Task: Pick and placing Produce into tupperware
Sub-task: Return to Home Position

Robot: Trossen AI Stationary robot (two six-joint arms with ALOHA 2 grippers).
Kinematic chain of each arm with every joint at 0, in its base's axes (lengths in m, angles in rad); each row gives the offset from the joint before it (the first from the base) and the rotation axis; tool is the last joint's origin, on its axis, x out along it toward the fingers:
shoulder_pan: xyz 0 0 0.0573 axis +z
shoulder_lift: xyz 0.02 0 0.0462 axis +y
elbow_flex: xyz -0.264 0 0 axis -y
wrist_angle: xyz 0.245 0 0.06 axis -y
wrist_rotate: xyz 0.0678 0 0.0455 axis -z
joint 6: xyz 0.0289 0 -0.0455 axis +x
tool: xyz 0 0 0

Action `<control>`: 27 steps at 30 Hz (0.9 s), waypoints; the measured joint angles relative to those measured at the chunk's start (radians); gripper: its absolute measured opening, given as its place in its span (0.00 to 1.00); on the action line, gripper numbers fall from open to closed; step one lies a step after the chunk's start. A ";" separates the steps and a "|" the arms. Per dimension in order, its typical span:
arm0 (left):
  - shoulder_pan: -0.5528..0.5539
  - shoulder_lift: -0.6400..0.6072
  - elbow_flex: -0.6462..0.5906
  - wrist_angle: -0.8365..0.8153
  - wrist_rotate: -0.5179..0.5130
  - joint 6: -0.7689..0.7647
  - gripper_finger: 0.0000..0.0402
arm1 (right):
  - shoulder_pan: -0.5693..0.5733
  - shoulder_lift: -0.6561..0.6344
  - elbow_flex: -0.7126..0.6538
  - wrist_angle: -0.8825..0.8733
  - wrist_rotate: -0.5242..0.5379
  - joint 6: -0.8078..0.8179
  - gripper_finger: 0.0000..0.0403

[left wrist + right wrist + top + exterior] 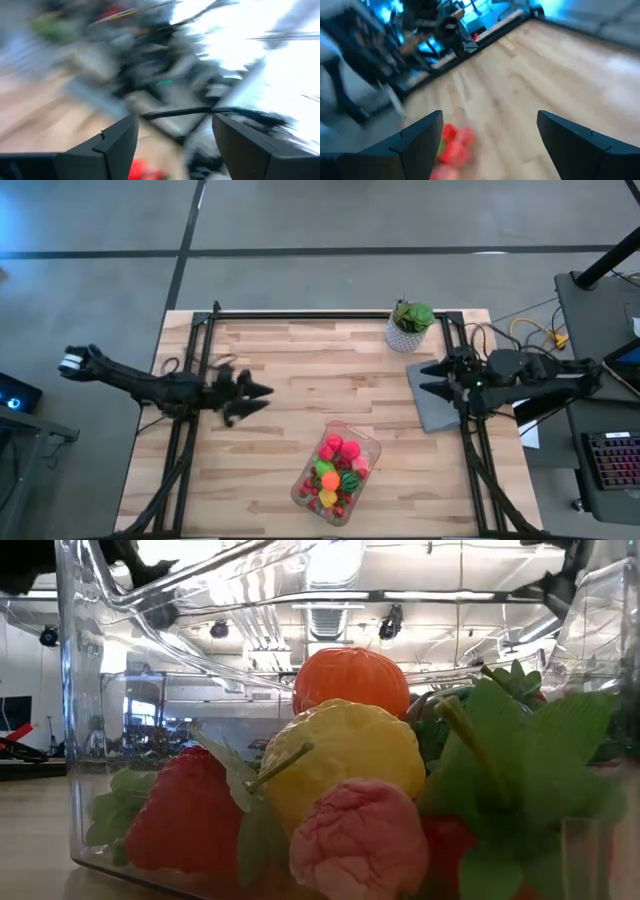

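Note:
The clear tupperware (372, 448) stands on the wooden table near its front edge, right of the middle. The produce (337, 465) lies inside it. The low view shows an orange piece (350, 678), a yellow one (345, 755), a pink one (358, 840), a red berry (185, 815) and green leaves behind the tupperware's wall (80, 690). My left gripper (262, 395) is open above the table's left half and holds nothing. My right gripper (425, 378) is open at the right, over a grey slab, and is also empty. The right wrist view shows the produce (455, 145) blurred below and ahead of the gripper (490, 140).
A leafy plant in a white pot (410, 326) stands at the table's far edge, right of the middle. A flat grey slab (432, 408) lies at the right edge under my right arm. Bare wood spreads between the two grippers and behind the tupperware.

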 joint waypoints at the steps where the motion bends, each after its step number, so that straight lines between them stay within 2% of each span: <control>1: -0.007 -0.026 -0.045 0.103 0.051 0.059 0.60 | 0.000 -0.013 -0.012 0.003 0.000 0.059 0.78; 4: -0.013 -0.081 -0.161 0.425 0.224 0.254 0.60 | 0.001 -0.036 -0.042 0.042 -0.043 0.028 0.78; 7: -0.013 -0.126 -0.267 0.568 0.241 0.321 0.60 | 0.002 -0.065 -0.065 0.101 -0.162 -0.139 0.78; 9: -0.013 -0.157 -0.331 0.569 0.208 0.317 0.60 | 0.000 -0.095 -0.083 0.154 -0.194 -0.193 0.78; 13: -0.013 -0.203 -0.328 0.388 0.190 0.324 0.60 | 0.000 -0.169 -0.145 0.274 -0.283 -0.217 0.78; 16: -0.013 -0.229 -0.337 0.351 0.192 0.350 0.60 | 0.000 -0.242 -0.198 0.341 -0.357 -0.251 0.78; 21: -0.013 -0.247 -0.337 0.308 0.193 0.351 0.60 | 0.000 -0.373 -0.294 0.367 -0.307 -0.270 0.78; 27: -0.013 -0.247 -0.337 0.301 0.197 0.350 0.60 | 0.000 -0.329 -0.397 0.534 -0.296 -0.264 0.78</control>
